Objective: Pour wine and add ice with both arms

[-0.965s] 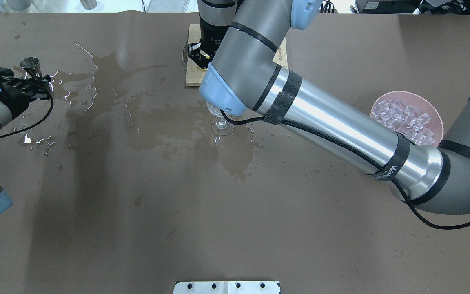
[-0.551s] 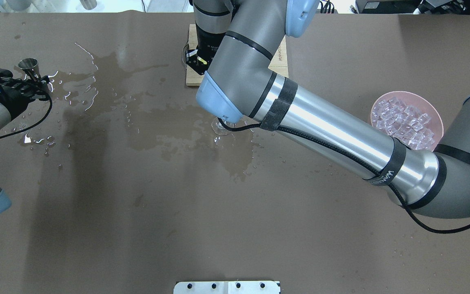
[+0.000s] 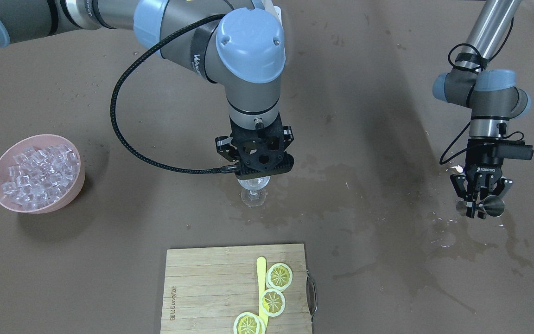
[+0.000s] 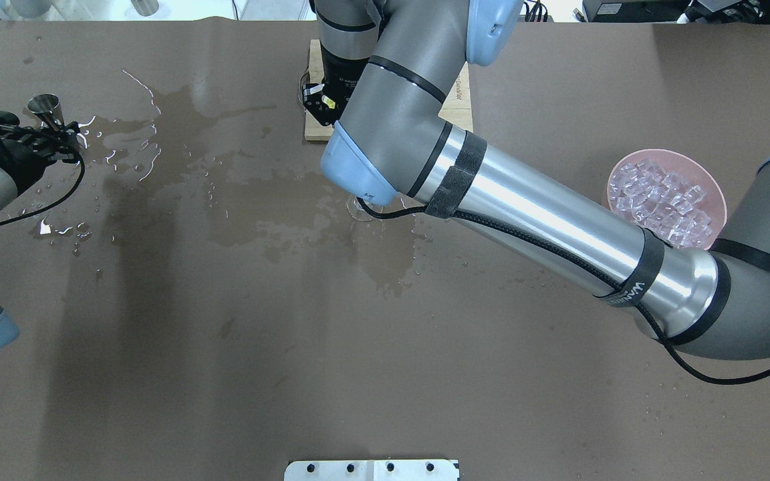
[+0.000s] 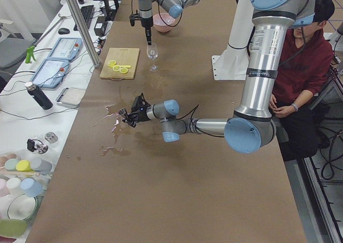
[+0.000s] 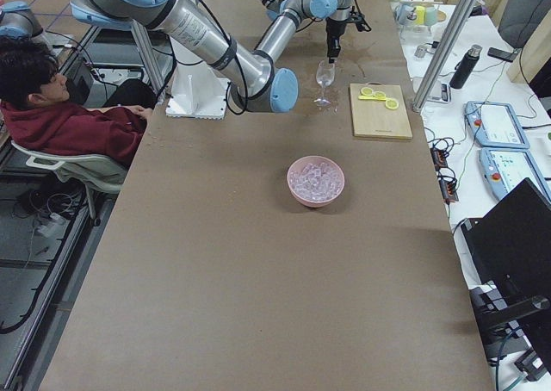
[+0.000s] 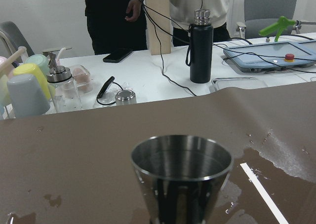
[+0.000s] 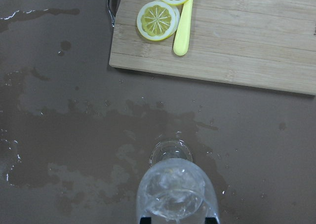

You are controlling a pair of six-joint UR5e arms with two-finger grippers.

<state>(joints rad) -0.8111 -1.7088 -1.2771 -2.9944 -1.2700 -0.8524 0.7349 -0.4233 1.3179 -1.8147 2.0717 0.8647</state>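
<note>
A clear stemmed wine glass (image 3: 253,192) stands mid-table on a wet patch. My right gripper (image 3: 258,172) hangs straight above its rim, open and holding nothing. From the right wrist view I look down into the glass (image 8: 173,199), whose bowl holds something clear and glistening. The ice (image 3: 40,174) is heaped in a pink bowl (image 3: 65,198) on the right arm's side, also seen as ice (image 4: 662,197). My left gripper (image 3: 475,208) is shut on a steel jigger (image 3: 490,205), held upright above the table; the jigger (image 7: 181,177) fills the left wrist view. No wine as such is in view.
A wooden cutting board (image 3: 202,287) with lemon slices (image 3: 279,276) and a yellow tool (image 3: 261,273) lies beyond the glass. Wet spills (image 4: 178,133) spread between the jigger and the glass. A seated person (image 5: 303,55) is beside the robot base.
My right arm has shifted a little left and nearer, so it now covers nearly all of the glass in the overhead view. The left gripper with the jigger edged slightly to the left.
</note>
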